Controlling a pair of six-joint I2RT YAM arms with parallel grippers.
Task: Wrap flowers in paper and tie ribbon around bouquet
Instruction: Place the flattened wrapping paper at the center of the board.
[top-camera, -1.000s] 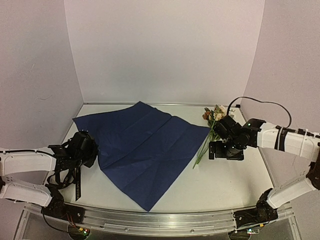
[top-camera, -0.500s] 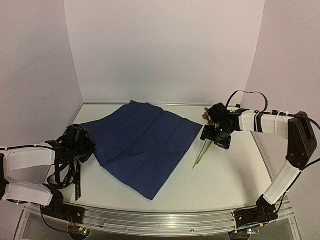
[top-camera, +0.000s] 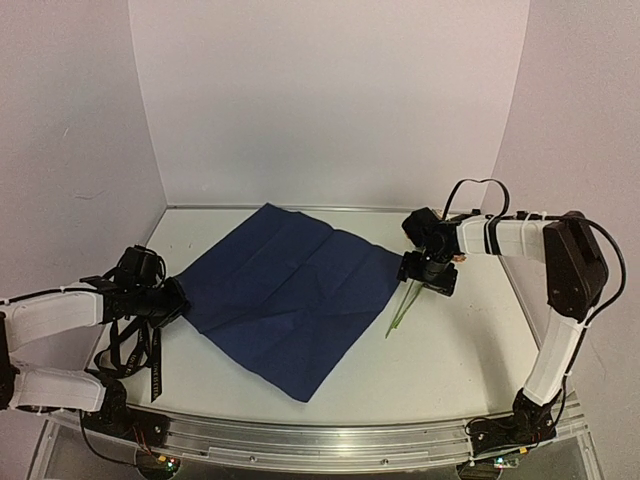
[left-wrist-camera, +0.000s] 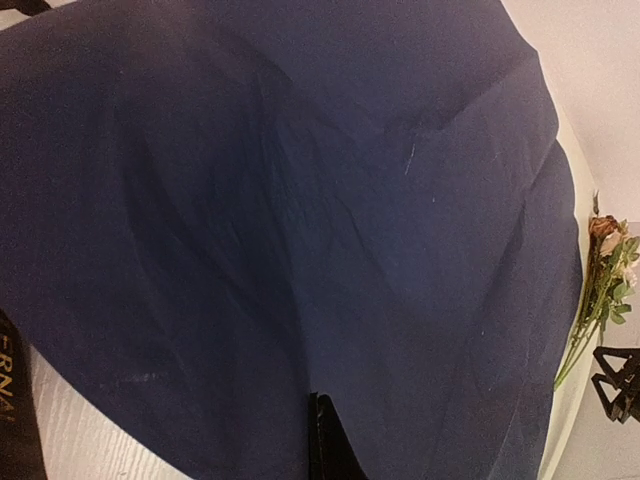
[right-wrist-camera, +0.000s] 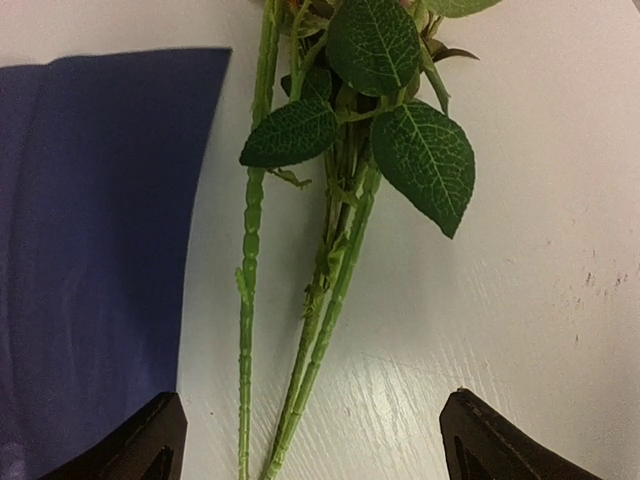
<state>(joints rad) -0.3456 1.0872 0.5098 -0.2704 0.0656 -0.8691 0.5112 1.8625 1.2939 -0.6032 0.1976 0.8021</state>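
Jaws first: the left gripper (top-camera: 170, 302) is squeezing fully shut, and it's pinching the left corner of the paper (top-camera: 285, 295). In the left wrist view the sheet (left-wrist-camera: 300, 200) is draping right over the one dark finger (left-wrist-camera: 322, 445) you can see, so the grip looks real.

The right gripper (top-camera: 430, 274) is hanging with its jaws spread wide and isn't gripping anything. It's hovering low over the flowers (top-camera: 402, 312), and in the right wrist view the two fingers (right-wrist-camera: 160, 445) are sitting well apart on either side of the stems (right-wrist-camera: 325, 330). The stems are lying flat on the tabletop (top-camera: 440, 380) between them, with no contact that I can make out.

The paper is lying navy side up across the middle of the tabletop. One corner is pointing at the far edge, one at the near edge, and the right corner is ending just beside the stems. It's creased and rising a bit where the left gripper has it.

The flowers are lying toward the far right corner, stems running down toward the near edge. The right gripper is mostly hiding the blooms from above, but they're showing small in the left wrist view (left-wrist-camera: 608, 265).

The ribbon (top-camera: 152, 362) is trailing in loose loops by the left edge, under the left arm, with light lettering showing.
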